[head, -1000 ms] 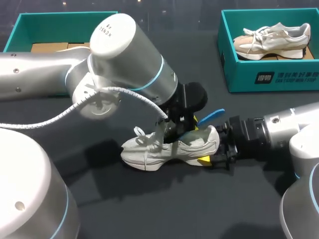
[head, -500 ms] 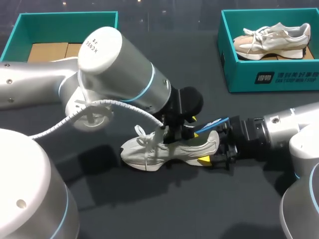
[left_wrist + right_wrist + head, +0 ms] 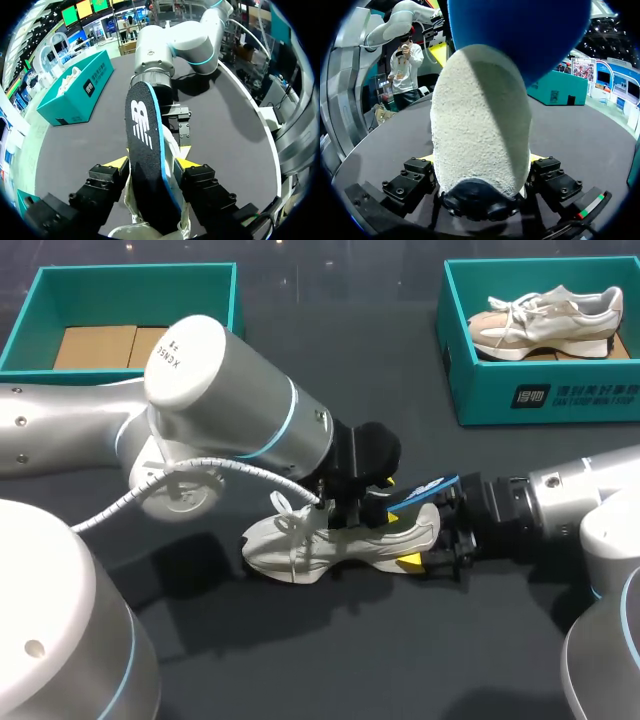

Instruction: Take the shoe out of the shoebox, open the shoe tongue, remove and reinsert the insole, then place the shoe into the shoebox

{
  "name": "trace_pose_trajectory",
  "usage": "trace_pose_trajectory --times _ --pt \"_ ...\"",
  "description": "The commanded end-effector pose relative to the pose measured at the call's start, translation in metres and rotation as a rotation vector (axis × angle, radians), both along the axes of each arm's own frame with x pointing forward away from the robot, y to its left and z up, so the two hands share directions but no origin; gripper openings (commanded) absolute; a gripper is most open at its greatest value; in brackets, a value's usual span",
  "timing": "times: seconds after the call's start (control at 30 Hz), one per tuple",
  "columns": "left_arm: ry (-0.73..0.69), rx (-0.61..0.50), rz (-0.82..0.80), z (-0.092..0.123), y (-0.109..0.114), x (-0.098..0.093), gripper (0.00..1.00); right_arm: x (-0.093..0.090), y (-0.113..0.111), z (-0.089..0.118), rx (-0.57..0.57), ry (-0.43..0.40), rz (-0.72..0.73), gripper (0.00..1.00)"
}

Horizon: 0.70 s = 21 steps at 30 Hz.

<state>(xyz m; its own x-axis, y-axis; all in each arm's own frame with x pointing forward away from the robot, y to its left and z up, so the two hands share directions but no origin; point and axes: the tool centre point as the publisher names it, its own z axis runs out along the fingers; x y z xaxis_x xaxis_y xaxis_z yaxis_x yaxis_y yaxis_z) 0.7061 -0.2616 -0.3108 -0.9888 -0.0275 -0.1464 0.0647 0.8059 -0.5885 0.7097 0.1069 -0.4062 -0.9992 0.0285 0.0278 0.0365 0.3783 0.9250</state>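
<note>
Shoe (image 3: pixel 340 538) lying on the table (image 3: pixel 300 660), right gripper (image 3: pixel 480 159) pinching its heel from both sides, left gripper (image 3: pixel 152 163) pinching the insole (image 3: pixel 144 145), which is sticking partway out of the shoe

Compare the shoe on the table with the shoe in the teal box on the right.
The table shoe lies on the table; the boxed shoe sits in a shoebox. The table shoe is clamped at the heel by the right gripper, its blue insole sticking out, held by the left gripper; the boxed shoe is untouched. Both are pale lace-up sneakers.
</note>
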Motion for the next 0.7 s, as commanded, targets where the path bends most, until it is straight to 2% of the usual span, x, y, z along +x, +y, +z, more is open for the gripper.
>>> trace_pose_trajectory --times 0.03,0.27,0.37,0.7 --pt "-0.008 -0.006 0.004 -0.005 -0.003 -0.003 0.62 -0.001 0.001 0.001 -0.005 0.0 -0.002 0.0" --pt "-0.018 0.0 0.003 -0.011 -0.01 0.002 0.57 -0.001 0.001 0.001 -0.005 0.0 -0.002 0.0" --pt "-0.019 0.002 0.004 -0.014 -0.012 0.005 0.5 -0.001 0.001 0.001 -0.005 0.0 -0.002 0.0" --pt "-0.025 0.008 -0.011 -0.018 -0.02 0.005 0.47 -0.001 0.001 0.001 -0.005 0.0 -0.002 0.0"
